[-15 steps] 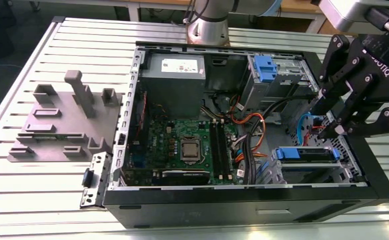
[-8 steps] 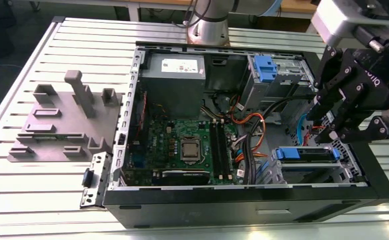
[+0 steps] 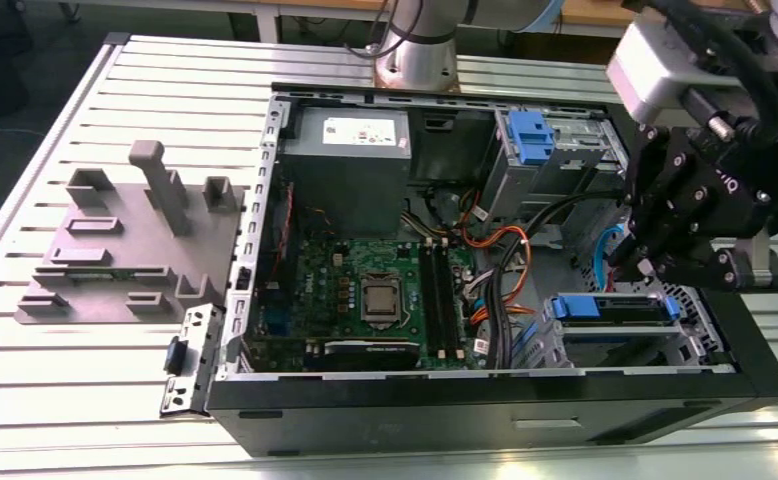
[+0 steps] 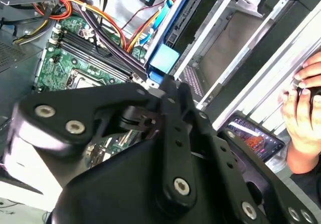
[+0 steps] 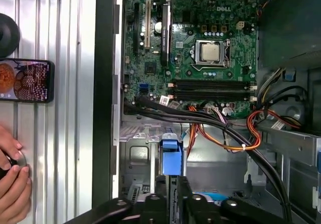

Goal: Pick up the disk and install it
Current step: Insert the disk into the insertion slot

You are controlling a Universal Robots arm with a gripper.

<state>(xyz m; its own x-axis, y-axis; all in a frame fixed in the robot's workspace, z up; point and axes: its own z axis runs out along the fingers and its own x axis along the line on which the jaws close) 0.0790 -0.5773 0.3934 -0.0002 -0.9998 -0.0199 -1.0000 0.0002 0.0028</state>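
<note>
The disk (image 3: 609, 308) sits in the drive cage in a corner of the open computer case (image 3: 429, 412), on the exterior view's right. Its blue front rail runs across the cage, left to right in that view, so its long edge lies crosswise under the arm.

The gripper (image 3: 640, 265) hangs right above it, tips pointing down at the blue rail. From where I stand it looks very near the disk, but I can't say whether they touch. In the first wrist view a blue tab (image 5: 170, 156) lies straight ahead of the gripper (image 5: 170, 188), in line with it. Whether the gripper is closed on that tab or has hold of anything at all, I cannot tell.

Orange and black cables (image 3: 496, 255) run just beside the cage, with the green circuit board (image 3: 362, 290) beyond them. Outside the case, a person's hand (image 5: 11, 176) rests on the ribbed table (image 3: 82, 390) near a phone (image 5: 25, 80).
</note>
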